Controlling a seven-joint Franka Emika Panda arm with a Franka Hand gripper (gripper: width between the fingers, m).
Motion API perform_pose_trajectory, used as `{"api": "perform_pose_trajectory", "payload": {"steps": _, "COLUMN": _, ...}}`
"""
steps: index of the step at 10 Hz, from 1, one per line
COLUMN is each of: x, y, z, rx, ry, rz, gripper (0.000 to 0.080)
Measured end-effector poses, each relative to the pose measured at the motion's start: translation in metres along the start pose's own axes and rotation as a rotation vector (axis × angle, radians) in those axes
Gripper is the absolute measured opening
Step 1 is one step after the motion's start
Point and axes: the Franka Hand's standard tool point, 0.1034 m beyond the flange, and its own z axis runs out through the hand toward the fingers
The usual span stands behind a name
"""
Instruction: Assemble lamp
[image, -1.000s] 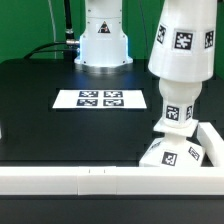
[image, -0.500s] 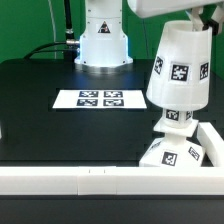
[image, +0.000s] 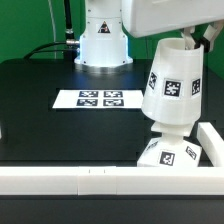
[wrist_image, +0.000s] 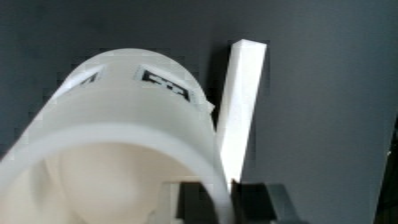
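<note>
Since earlier frames, shade (image: 172, 88) lowered, tilted, now hiding bulb.

Exterior view: shade hangs over base (image: 166, 152) at exterior view's right; marker board (image: 100, 99) flat on dark tabletop (image: 50, 120). Level shade, centre over neck, descend slowly.

Wrist view: gripper (wrist_image: 226, 203) clamped on shade rim, fingers (wrist_image: 198, 205) pinching wall. Smooth white tapered cup, matte plastic, square tags.

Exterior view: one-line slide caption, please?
Hand lowers tagged lamp shade over the bulb, hiding it above the base.
</note>
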Motion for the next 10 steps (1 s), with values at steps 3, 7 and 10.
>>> {"api": "perform_pose_trajectory", "payload": {"steps": 3, "x": -0.002, "y": 0.003, "z": 0.003, "rx": 0.0, "ry": -0.006, "rz": -0.004, "gripper": 0.0052}}
{"api": "perform_pose_trajectory", "payload": {"steps": 7, "x": -0.003, "y": 0.002, "z": 0.002, "rx": 0.0, "ry": -0.006, "rz": -0.004, "gripper": 0.046}}
{"api": "perform_pose_trajectory", "payload": {"steps": 10, "x": -0.009, "y": 0.002, "z": -0.013, "rx": -0.043, "ry": -0.049, "rz": -0.026, "gripper": 0.068}}
